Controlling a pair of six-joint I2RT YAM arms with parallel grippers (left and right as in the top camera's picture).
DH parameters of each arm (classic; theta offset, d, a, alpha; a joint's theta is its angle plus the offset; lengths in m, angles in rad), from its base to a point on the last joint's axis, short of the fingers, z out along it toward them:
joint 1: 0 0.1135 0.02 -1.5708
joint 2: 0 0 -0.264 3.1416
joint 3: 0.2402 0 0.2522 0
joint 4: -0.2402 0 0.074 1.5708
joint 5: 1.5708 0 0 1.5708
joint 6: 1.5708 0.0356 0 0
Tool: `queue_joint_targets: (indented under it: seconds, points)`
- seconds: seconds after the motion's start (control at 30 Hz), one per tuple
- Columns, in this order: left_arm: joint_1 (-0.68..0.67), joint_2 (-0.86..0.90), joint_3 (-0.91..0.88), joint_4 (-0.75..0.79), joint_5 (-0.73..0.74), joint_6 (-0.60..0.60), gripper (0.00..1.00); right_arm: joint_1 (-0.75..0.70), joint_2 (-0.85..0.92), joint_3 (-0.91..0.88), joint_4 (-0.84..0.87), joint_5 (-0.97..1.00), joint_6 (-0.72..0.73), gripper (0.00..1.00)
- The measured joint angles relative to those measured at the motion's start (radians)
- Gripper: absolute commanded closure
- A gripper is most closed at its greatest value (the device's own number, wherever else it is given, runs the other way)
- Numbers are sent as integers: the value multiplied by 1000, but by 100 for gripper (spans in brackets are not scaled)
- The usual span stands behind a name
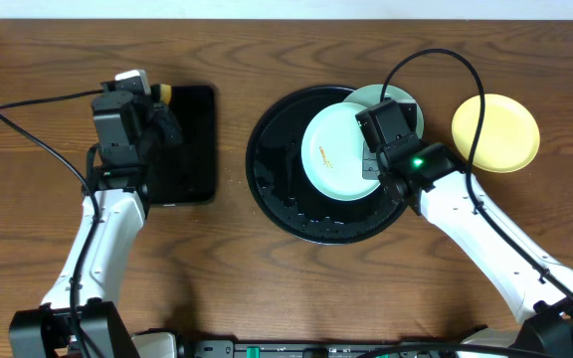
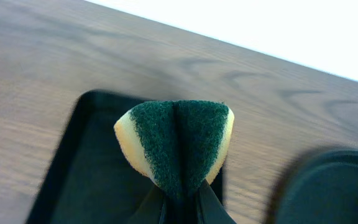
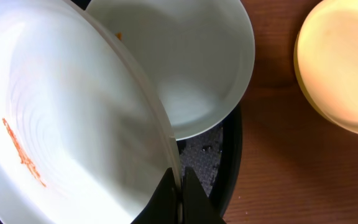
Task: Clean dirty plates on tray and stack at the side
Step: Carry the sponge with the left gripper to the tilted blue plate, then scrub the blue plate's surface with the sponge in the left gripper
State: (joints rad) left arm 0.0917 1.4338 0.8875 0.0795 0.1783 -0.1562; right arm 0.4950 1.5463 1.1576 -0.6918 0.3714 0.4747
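Note:
The large round black tray point(image 1: 277, 189) sits mid-table. My right gripper point(image 1: 374, 159) is shut on the rim of a pale mint-blue plate point(image 1: 331, 154) with an orange-brown smear, held tilted over the tray; it also shows in the right wrist view point(image 3: 61, 124), with the gripper point(image 3: 180, 186) pinching its edge. A second mint-blue plate point(image 1: 411, 104) lies beneath it on the tray's right rim point(image 3: 191, 68). The pale yellow plate point(image 1: 495, 132) rests on the table to the right point(image 3: 344, 68). My left gripper point(image 1: 157, 109) is shut on a yellow-green sponge point(image 2: 176, 143).
A smaller rectangular black tray point(image 1: 189, 144) lies at the left under my left gripper, also in the left wrist view point(image 2: 86, 180). The round tray's floor is wet with droplets point(image 3: 207, 152). Cables run over both arms.

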Motion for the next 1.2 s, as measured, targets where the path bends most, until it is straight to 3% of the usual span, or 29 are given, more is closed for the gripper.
queue_joint_targets:
  seconds: [0.17, 0.37, 0.77, 1.0, 1.2]
  points:
    - [-11, -15, 0, 56, 146, -5, 93, 0, 0, -20, 16, 0, 51, 99]
    - [-89, -16, 0, 37, 204, -25, 92, 0, 3, -77, 53, -1, 108, 99]
    - [-419, -14, 0, -16, 222, -35, 92, 0, 107, -90, 61, -101, 143, 99]
    - [-538, -4, -1, -131, 220, -50, 93, -4, 119, -93, 70, -174, 145, 99]
    - [-609, 56, -1, -143, 184, -50, 92, -9, 119, -93, 70, -192, 145, 99]
